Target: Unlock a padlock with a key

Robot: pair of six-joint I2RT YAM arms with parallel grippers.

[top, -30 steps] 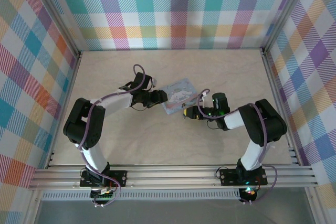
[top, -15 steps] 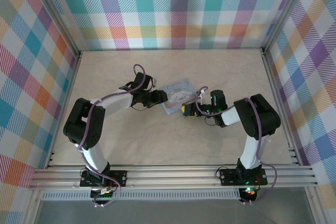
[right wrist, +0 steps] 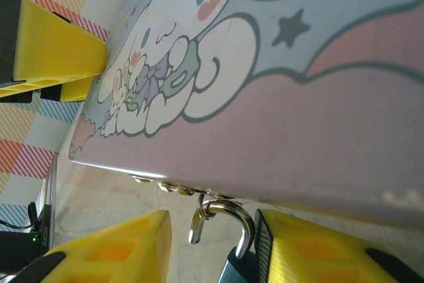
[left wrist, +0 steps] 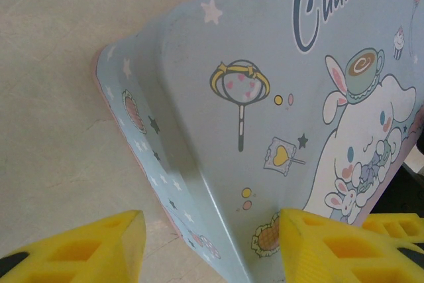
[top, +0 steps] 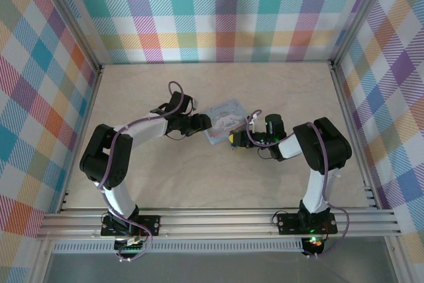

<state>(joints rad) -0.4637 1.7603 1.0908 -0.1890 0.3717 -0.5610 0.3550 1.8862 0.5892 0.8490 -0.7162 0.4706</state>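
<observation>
Right wrist view: padlock [right wrist: 233, 256] hangs shackle-up from the tin [right wrist: 318, 97] edge, seemingly between the right gripper [right wrist: 212, 246] jaws, parted, nothing visibly clamped.

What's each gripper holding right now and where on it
Left gripper straddles the tin's corner. Right gripper straddles the padlock; a firm hold on either cannot be told.

Glossy metal padlock [right wrist: 233, 243] shackle; smooth, painted tin [left wrist: 278, 117].
</observation>
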